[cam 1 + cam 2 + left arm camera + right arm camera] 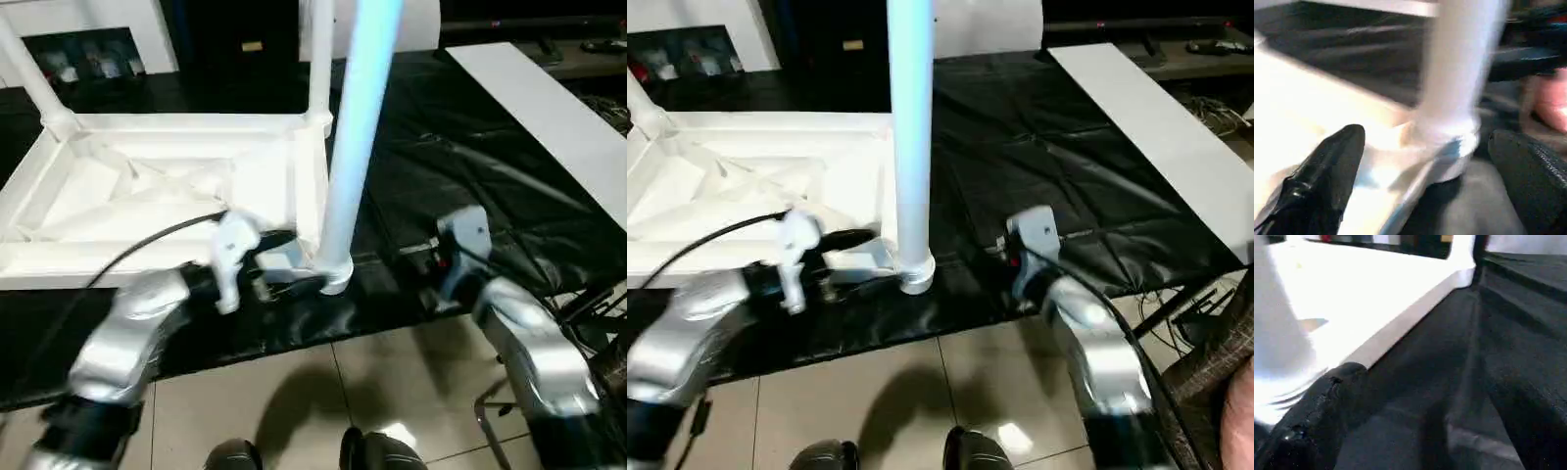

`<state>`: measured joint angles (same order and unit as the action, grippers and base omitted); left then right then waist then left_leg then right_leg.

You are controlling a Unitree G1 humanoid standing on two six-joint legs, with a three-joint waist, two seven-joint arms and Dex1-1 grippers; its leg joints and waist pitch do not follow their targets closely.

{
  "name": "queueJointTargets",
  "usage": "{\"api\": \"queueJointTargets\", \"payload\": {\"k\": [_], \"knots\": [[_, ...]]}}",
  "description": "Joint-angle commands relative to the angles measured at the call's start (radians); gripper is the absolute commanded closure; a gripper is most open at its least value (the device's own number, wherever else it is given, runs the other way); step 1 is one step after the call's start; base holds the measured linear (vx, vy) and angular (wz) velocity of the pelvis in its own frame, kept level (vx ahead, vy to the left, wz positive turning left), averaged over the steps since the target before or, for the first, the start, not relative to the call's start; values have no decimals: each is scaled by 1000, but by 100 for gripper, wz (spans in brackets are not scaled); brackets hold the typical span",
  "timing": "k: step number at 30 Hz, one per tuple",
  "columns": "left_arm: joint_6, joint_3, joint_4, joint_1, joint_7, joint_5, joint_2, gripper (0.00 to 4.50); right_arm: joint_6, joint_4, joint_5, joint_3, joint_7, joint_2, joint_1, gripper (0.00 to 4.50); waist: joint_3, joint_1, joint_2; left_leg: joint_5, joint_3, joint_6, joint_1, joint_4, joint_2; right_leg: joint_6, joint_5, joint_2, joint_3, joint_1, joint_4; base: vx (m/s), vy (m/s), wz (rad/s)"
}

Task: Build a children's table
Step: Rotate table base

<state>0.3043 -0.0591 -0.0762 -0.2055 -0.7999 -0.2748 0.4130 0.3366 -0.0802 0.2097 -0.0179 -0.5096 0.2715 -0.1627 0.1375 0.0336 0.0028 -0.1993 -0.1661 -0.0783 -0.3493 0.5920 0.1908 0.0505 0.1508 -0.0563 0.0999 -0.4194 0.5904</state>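
The children's table lies upside down on a black sheet, its ribbed white tabletop (147,196) facing up. White legs stand in three corner sockets: far left (29,73), far right (319,59) and near right (358,127). My left gripper (294,262) is open at the near right corner. In the left wrist view its black fingers (1327,171) stand on either side of that leg's base (1449,142), not touching it. My right gripper (1415,431) is open over the black sheet just right of the same leg, with nothing between its fingers.
A flat white board (549,108) lies on the black sheet at the far right. A person's hand (1547,98) shows beyond the leg in the left wrist view. Tiled floor (392,372) and my feet (235,455) lie in front of the sheet's near edge.
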Motion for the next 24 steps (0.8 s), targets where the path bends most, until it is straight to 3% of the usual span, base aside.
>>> {"api": "queueJointTargets", "payload": {"k": [1,2,3,5,6,8,10,13,15,16,17,18,19,20,21,22,23,24], "knots": [[36,74,-65,56,106,-25,-38,4,66,-90,33,4,37,-17,33,0,-74,0,11,-190,8,63,-5,-66,30,94,436,-73,-56,63,-95,0,0,0],[51,120,-133,132,190,-35,-84,4,109,-156,48,7,76,-38,68,0,-74,-3,5,-194,8,63,-8,-66,26,84,462,-72,-53,64,-98,0,0,0],[60,139,-174,178,234,-42,-106,4,139,-198,57,8,96,-48,89,0,-73,-5,7,-175,10,64,-14,-66,29,86,446,-73,-54,66,-97,0,0,0],[59,151,-245,262,321,-15,-156,4,180,-267,66,7,124,-62,129,0,-73,-7,4,-189,7,74,-8,-67,27,56,484,-67,-52,56,-105,0,0,0],[53,148,-283,306,360,0,-186,4,200,-297,77,10,139,-74,151,0,-68,-7,-4,-194,6,78,-9,-68,25,41,505,-65,-51,53,-112,0,0,0],[57,121,-384,397,445,12,-269,4,228,-350,92,11,173,-102,195,0,-63,-6,-2,-213,8,74,-9,-72,31,18,537,-67,-50,49,-118,0,0,0],[68,113,-425,417,488,16,-310,4,243,-366,91,14,189,-113,207,0,-60,-6,-9,-265,8,65,5,-71,26,-21,604,-63,-47,35,-133,0,0,0],[61,102,-433,389,550,70,-344,4,265,-382,91,13,218,-135,218,0,-51,-12,-17,-313,16,50,0,-75,20,-76,657,-61,-38,38,-141,0,0,0],[43,101,-424,362,586,91,-352,4,272,-389,82,12,239,-145,225,0,-54,-15,-18,-321,19,42,0,-74,17,-107,670,-64,-34,42,-148,0,0,0],[40,102,-421,354,597,98,-353,4,273,-389,81,13,244,-149,226,0,-54,-18,-15,-368,23,31,9,-77,19,-119,700,-64,-29,44,-150,0,0,0],[40,103,-419,348,603,95,-357,4,272,-388,80,14,249,-151,226,0,-50,-23,-10,-465,28,22,33,-81,23,-118,745,-59,-15,44,-156,0,0,0],[46,99,-426,347,610,98,-360,4,276,-393,81,15,254,-153,228,0,-47,-28,-8,-511,31,21,43,-83,25,-113,756,-54,-6,44,-162,0,0,0],[50,92,-431,348,611,103,-360,4,279,-396,79,13,256,-151,230,0,-33,-45,6,-656,43,25,76,-93,39,-102,761,-32,32,45,-173,0,0,0],[55,85,-439,350,616,109,-361,4,284,-402,79,12,259,-150,231,0,-16,-53,25,-861,59,28,63,-164,101,-80,614,-2,63,87,-69,0,0,0],[62,75,-446,356,615,111,-360,4,288,-406,79,12,262,-150,233,0,-24,-32,30,-933,67,22,27,-198,134,-50,413,-23,25,133,96,0,0,0],[67,67,-450,360,616,116,-359,4,293,-409,80,13,265,-150,232,0,-7,18,32,-1020,21,41,36,-221,144,-15,332,-18,4,115,158,0,0,0],[69,61,-452,365,616,119,-359,4,297,-412,81,14,267,-150,232,0,-15,-9,-18,-921,19,42,81,-136,106,-29,639,-53,-86,98,89,154,-94,-7],[70,58,-453,369,617,120,-359,4,303,-415,81,13,266,-148,231,0,-33,19,-73,-498,-29,86,39,87,-68,-70,1036,-67,-177,123,-132,164,-101,-4]]}}
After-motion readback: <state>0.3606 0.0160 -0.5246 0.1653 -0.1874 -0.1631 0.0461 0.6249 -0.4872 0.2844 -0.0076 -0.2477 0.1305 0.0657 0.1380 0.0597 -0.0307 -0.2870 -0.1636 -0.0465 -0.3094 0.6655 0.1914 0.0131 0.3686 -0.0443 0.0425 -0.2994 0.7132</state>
